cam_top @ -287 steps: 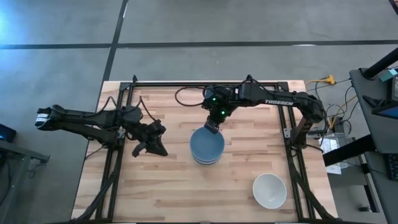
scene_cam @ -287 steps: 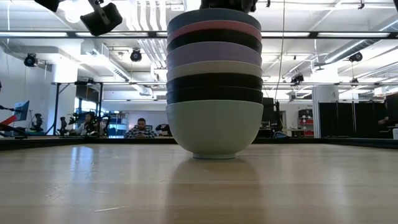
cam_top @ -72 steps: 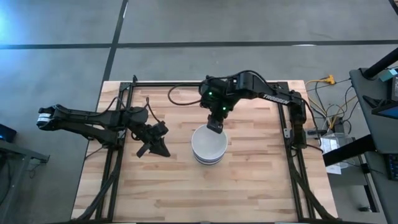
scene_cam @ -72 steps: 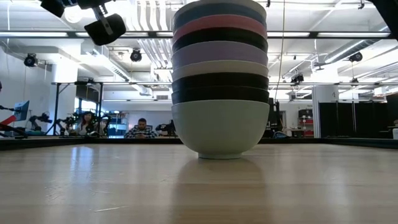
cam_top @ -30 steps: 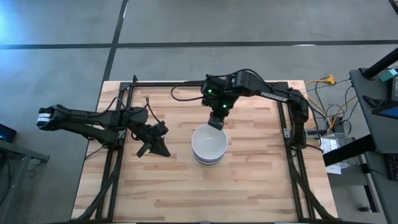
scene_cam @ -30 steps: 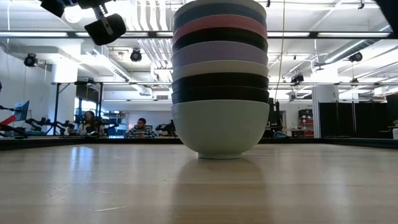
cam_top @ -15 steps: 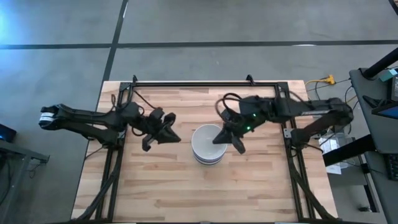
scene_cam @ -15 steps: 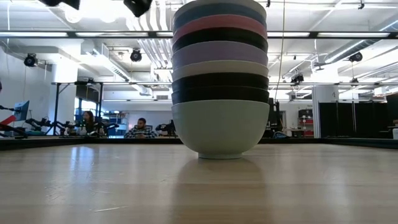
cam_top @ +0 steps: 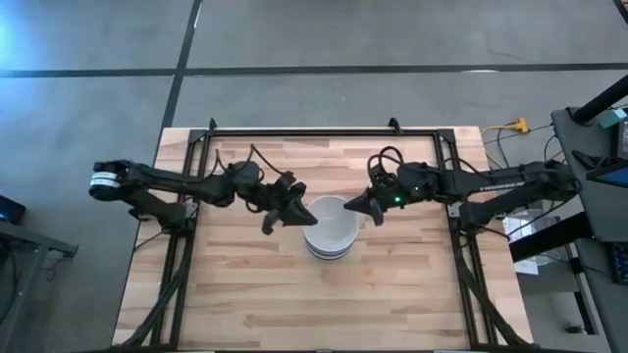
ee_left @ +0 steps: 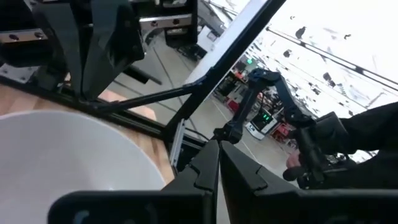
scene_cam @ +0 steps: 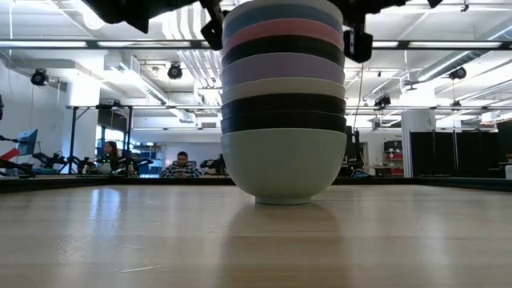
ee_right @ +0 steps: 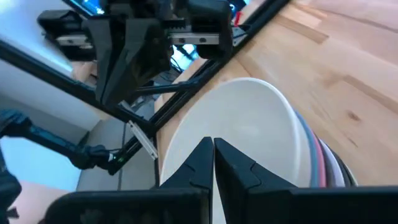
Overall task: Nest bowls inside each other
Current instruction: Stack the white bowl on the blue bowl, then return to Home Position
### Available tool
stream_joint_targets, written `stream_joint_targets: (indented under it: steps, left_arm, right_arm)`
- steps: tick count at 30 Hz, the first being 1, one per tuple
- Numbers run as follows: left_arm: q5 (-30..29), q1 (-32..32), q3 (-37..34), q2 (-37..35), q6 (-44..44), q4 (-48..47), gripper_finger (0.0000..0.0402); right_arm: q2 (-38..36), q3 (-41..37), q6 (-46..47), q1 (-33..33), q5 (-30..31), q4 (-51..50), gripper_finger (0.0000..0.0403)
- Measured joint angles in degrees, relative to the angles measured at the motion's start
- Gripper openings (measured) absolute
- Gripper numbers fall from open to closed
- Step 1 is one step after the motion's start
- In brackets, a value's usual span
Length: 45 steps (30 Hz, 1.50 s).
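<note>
Bowls [cam_top: 330, 228] are sitting nested in one tall stack between the left gripper [cam_top: 278, 215] and right gripper [cam_top: 367, 209]; closed fingers crowding its rim are risking toppling it.

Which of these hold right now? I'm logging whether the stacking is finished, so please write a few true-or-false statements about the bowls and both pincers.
1. All the bowls sit in one stack. True.
2. A white bowl is on top. True.
3. A loose bowl lies near the table edge. False: none lies apart from the stack.
4. The left pincer holds a bowl. False: it is shut and empty, beside the stack.
5. The right pincer is open. False: it is shut, at the stack's other side.
6. The bottom bowl is pale. True.
</note>
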Motion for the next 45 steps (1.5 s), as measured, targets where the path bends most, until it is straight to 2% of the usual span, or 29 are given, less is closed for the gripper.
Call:
stream_joint_targets:
  steps: [15,32,38,45]
  left_arm:
    - [-1.6,1.0,-0.4,5.0,0.1,-1.2,0.0]
    - [-2.7,1.9,-2.6,5.0,0.1,-1.1,0.0]
    - [-2.7,1.9,-2.8,3.3,0.1,-1.3,0.0]
    - [-3.1,1.8,-2.8,-2.7,0.1,-1.4,0.0]
  right_arm:
    - [1.3,-0.8,0.7,-1.8,0.0,-5.0,0.0008]
    - [1.2,-0.8,0.0,-1.8,-1.1,-5.1,0.0009]
    - [-0.5,-0.3,-1.7,-1.8,-1.1,-4.8,0.0009]
    - [-5.9,0.2,-6.3,-0.9,-1.1,-2.7,0.0009]
